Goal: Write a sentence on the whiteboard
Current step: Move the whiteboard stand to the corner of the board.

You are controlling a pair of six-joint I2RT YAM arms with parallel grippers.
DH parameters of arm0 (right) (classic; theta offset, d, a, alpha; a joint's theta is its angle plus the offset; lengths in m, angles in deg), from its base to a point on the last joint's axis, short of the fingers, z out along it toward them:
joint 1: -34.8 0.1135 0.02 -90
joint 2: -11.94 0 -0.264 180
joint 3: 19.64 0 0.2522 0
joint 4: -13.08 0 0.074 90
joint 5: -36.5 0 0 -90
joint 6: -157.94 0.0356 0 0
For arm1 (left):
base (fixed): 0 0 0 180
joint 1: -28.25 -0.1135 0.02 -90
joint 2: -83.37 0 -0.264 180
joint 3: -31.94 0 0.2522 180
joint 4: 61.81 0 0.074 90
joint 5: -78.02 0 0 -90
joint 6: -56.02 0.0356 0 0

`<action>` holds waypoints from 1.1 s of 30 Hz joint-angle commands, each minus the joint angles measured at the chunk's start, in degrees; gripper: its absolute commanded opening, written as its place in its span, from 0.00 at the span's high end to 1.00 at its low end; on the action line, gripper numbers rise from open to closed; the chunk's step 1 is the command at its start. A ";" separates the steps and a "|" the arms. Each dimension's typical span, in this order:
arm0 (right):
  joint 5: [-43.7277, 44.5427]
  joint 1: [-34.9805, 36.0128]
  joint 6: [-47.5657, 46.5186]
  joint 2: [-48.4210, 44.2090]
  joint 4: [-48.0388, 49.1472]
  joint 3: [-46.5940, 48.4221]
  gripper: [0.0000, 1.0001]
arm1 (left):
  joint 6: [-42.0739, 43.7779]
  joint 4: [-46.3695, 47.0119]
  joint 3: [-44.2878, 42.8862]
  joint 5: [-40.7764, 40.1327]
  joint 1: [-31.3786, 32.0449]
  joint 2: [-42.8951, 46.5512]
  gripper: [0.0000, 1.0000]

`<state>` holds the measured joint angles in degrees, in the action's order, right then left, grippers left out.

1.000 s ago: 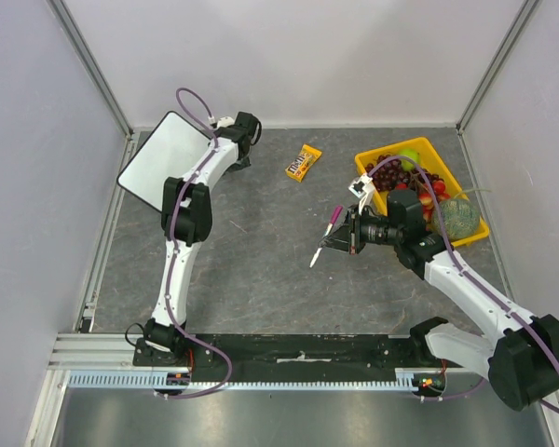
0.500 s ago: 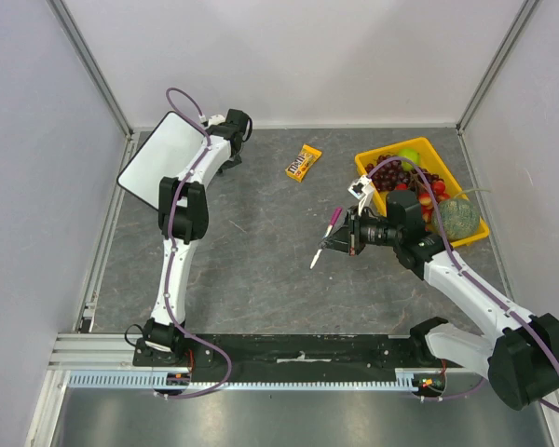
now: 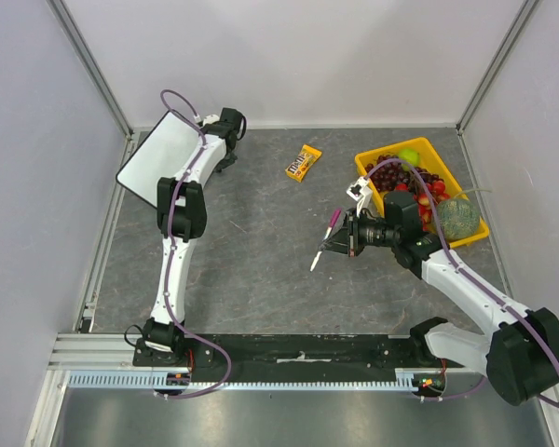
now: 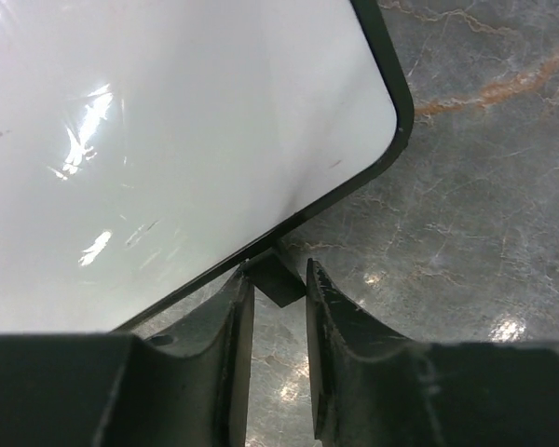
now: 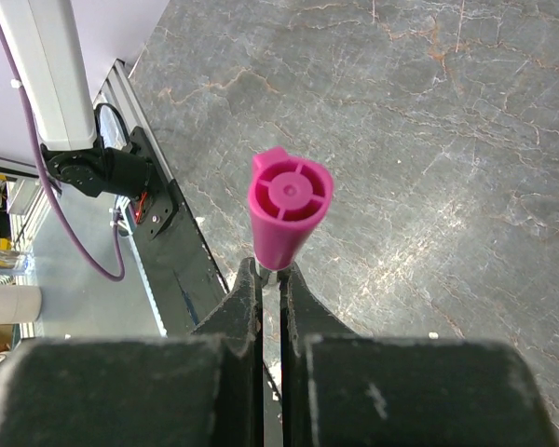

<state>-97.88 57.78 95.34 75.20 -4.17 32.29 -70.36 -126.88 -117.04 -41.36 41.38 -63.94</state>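
The whiteboard (image 3: 163, 149) lies tilted at the far left corner, white with a thin black rim (image 4: 388, 140). No sentence shows on its face in either view. My left gripper (image 3: 224, 158) is at the board's right edge, and in the left wrist view the gripper (image 4: 279, 275) is closing on a small black foot (image 4: 279, 281) under the rim. My right gripper (image 3: 335, 244) hovers mid-table, shut on a pink-capped marker (image 3: 324, 239). In the right wrist view the marker's pink end (image 5: 289, 209) points at the camera above the gripper (image 5: 271, 272).
A yellow tray (image 3: 368, 160) with grapes and other fruit sits at the right, with a green netted item (image 3: 458, 219) at its near end. A candy packet (image 3: 305, 162) lies between board and tray. Grey walls enclose the table on three sides.
My left arm has reached farther back and left along the whiteboard's edge, and its jaws have narrowed onto the foot. The right arm and marker have barely moved.
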 commanded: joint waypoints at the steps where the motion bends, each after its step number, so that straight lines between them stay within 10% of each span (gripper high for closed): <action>1: -1.50 -0.22 -0.68 0.37 2.17 -0.29 1.00 | 1.66 -0.72 -2.24 1.17 -1.17 -1.32 0.79; 5: -1.76 -0.22 -0.50 0.28 2.17 -0.29 1.00 | 1.14 -0.63 -1.89 2.84 -1.08 -1.05 0.98; 33: -0.18 -0.22 2.75 -6.05 -1.08 0.50 1.00 | 0.88 -0.02 28.94 3.28 15.87 20.64 0.98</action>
<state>-98.43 57.78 97.09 70.55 -4.94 31.97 -68.83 -126.07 -93.25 -40.71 53.92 -49.95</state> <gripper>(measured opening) 0.036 0.244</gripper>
